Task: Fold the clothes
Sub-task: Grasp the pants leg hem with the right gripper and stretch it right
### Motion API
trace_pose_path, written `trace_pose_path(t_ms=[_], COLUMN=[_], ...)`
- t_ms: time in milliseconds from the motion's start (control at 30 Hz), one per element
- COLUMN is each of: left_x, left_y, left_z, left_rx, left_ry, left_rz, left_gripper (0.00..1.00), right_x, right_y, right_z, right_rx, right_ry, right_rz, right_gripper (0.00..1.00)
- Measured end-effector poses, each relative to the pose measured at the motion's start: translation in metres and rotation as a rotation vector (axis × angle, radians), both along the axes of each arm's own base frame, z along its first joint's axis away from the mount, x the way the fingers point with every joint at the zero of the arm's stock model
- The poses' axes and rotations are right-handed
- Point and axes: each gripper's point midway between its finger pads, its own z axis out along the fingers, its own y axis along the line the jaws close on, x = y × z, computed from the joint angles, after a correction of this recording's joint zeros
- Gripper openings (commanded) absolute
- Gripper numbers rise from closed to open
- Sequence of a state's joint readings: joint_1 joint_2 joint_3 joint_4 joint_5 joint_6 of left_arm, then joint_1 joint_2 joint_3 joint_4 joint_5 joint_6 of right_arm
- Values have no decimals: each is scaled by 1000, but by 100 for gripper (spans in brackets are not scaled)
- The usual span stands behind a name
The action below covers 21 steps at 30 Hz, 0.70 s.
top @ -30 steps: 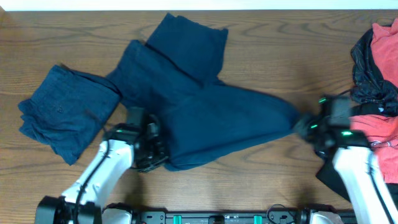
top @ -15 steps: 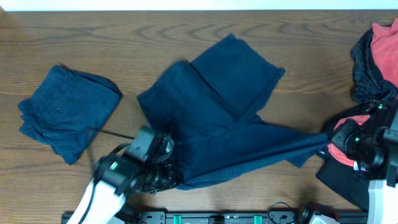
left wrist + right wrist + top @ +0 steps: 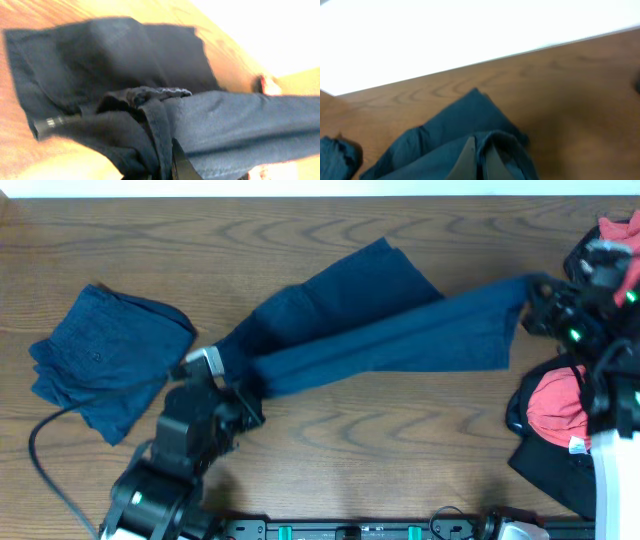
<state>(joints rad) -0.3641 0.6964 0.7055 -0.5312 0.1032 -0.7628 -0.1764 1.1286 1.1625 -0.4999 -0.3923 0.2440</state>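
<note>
While left pincer (image 3: pixel 248 392) and right pincer (image 3: pixel 533 290) each clamp closed on the navy trousers (image 3: pixel 400 340), fabric stretches between them, from 8 o'clock to 2 o'clock.

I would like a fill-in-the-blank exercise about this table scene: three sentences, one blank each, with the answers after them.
1. The left pincer and the right pincer grip the same navy trousers, so the pincers holding cloth number ____.
2. The folded navy garment lies at the robot's ____ end of the table.
3. The crumpled garment lying around the coral-red garment is coloured ____.

Missing words: two; left; black.
</note>
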Motion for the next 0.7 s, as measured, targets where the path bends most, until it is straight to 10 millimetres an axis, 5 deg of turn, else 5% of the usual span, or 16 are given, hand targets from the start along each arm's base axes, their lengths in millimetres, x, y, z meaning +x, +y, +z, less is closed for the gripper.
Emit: trace_pose_path(t_ms=[200,467,567,633,667,700], left_x=[55,123,141,153,159,164], left_y=[22,51,63,72,79,85], left_z=[-26,-57,-75,-86,-92,-98], left_rx=[51,67,79,88,94,101], left_ry=[35,1,7,1,-2,-5], left_rz=[147,286,330,363,384,406], left_gripper=[6,7,22,44,52,61], right_x=[58,130,150,160,165,168], right_y=[29,57,72,79,83,86], right_z=[-32,-109,-137,-152,-162,-171], right_rx=[-24,-47,-58,-67,-71,-78], right_ry=[-4,21,13,5,6,13], right_rz=[84,130,147,151,152,153], right_gripper=[1,1,1,32,64,84])
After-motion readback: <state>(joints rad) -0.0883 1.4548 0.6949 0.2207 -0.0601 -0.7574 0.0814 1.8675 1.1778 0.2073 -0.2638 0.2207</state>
